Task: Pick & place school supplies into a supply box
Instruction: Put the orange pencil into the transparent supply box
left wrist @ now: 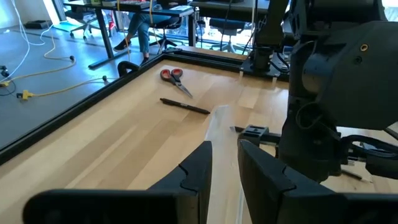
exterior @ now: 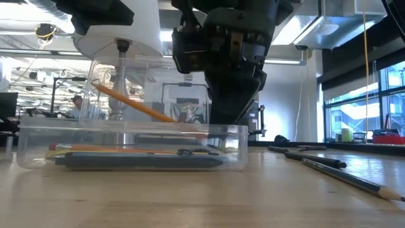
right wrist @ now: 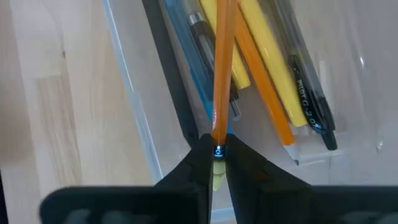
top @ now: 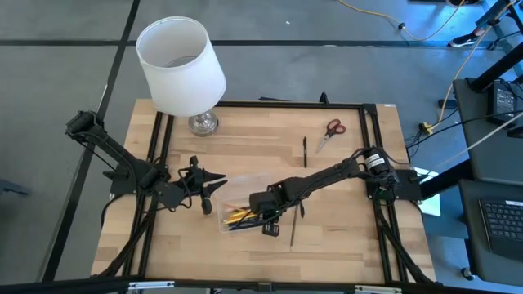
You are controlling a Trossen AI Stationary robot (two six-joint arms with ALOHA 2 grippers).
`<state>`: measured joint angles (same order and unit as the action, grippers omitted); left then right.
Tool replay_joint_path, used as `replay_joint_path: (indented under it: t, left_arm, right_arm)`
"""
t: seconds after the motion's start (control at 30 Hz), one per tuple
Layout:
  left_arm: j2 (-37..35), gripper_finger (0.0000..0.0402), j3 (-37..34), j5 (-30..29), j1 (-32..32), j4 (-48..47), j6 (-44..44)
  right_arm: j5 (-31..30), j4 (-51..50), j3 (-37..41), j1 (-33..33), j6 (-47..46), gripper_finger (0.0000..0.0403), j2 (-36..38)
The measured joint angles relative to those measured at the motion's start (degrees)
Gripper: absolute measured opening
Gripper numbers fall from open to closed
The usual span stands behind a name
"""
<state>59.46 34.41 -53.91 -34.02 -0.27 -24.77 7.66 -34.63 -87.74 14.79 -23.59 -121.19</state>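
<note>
One black pen [right wrist: 309,99], lettering illegible
</note>
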Motion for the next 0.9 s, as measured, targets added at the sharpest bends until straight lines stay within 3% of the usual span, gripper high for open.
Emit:
replay_joint_path:
  t: [0.67,0.9]
  left_arm:
    - [0.0,0.0072,0.0,0.02,0.0,0.0,0.02]
    - [0.0,0.0072,0.0,0.02,0.0,0.0,0.02]
  right_arm:
    - [-0.04,0.55,0.0,-0.02,0.11,0.0038,0.0]
    - [-0.07,0.48,0.0,-0.02,0.11,0.0056,0.0]
